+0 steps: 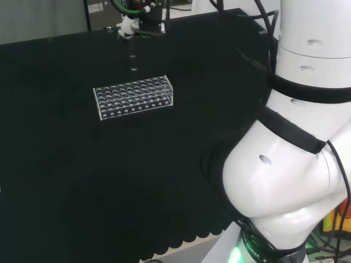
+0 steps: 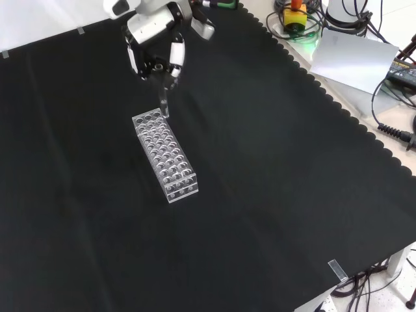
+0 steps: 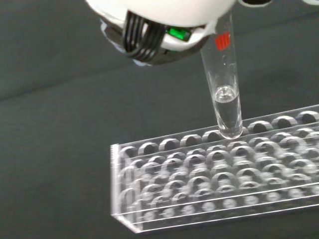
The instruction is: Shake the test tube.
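One tube [image 1: 132, 60] hangs straight down from the hand [image 1: 131, 24] in the head view, its lower end clear of the rack [image 1: 134, 97], which sits on the cloth [image 1: 82, 181] just below; the fingers are curled in on the tube's top, pinching it.

In the front view the hand [image 2: 156, 45] comes in from above with the tube [image 2: 164, 104] pointing down from its fingertips [image 2: 174, 57]; the tube's tip appears over the near-hand end of the rack [image 2: 165, 156], though whether it has cleared the holes cannot be told from here.

In the wrist view the tube [image 3: 224, 84] runs out from under the palm [image 3: 159, 20], holding a little clear liquid near its rounded bottom; that bottom looks to hover just above the rack [image 3: 209, 184], at its far row.

By my reading the tube is lifted and held, so the shaking itself is in hand or about to begin; the next move calls for short wrist swings with the pinch kept, high enough that the tip does not strike the rack.
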`<action>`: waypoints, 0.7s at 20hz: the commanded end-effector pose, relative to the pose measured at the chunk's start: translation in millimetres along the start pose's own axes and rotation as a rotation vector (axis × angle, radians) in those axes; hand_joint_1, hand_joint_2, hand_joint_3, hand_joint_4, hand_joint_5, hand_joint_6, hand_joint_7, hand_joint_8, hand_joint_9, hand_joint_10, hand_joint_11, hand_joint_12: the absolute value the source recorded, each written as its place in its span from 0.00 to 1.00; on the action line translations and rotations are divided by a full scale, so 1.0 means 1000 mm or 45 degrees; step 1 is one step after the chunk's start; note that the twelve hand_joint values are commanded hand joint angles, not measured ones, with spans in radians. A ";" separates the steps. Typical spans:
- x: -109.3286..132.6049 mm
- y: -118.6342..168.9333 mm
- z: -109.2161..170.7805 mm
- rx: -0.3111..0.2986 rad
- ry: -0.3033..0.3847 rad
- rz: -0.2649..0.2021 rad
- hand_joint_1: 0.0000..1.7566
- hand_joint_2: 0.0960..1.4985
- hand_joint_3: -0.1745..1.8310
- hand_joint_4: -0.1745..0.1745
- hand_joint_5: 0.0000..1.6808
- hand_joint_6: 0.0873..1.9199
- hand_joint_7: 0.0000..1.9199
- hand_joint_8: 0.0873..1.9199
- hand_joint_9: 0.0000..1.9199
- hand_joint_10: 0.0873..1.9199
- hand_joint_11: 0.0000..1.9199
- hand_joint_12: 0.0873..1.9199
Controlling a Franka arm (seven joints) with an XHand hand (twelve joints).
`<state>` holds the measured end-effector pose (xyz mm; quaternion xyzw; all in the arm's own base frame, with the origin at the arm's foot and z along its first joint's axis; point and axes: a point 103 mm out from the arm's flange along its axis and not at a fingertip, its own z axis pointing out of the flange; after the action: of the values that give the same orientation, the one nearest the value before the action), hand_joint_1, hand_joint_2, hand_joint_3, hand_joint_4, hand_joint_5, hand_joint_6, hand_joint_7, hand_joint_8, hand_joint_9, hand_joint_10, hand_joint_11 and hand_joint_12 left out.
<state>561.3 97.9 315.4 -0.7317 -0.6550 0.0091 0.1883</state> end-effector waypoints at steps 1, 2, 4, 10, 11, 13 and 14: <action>0.027 -0.003 0.005 0.019 0.022 -0.072 0.70 0.43 0.36 0.00 0.78 0.24 0.89 0.22 0.86 0.34 0.68 0.43; 0.028 -0.003 0.004 0.019 0.025 -0.073 0.70 0.43 0.36 0.00 0.78 0.24 0.89 0.22 0.85 0.34 0.68 0.43; 0.027 -0.003 0.004 0.017 0.023 -0.071 0.70 0.43 0.36 0.00 0.78 0.24 0.89 0.22 0.85 0.34 0.68 0.43; 0.002 -0.004 0.005 0.018 -0.003 -0.019 0.70 0.43 0.36 0.00 0.78 0.25 0.89 0.22 0.85 0.34 0.68 0.43; -0.003 -0.005 0.005 0.018 -0.005 -0.007 0.70 0.43 0.36 0.00 0.78 0.25 0.89 0.22 0.85 0.34 0.68 0.43; -0.016 -0.005 0.004 0.016 -0.014 0.021 0.70 0.43 0.36 0.00 0.78 0.25 0.89 0.23 0.85 0.34 0.68 0.43; -0.022 -0.005 0.003 0.013 -0.017 0.034 0.70 0.43 0.36 0.00 0.78 0.25 0.89 0.23 0.85 0.34 0.68 0.43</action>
<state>555.6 101.1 311.5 -0.7256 -0.6599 0.0137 0.1947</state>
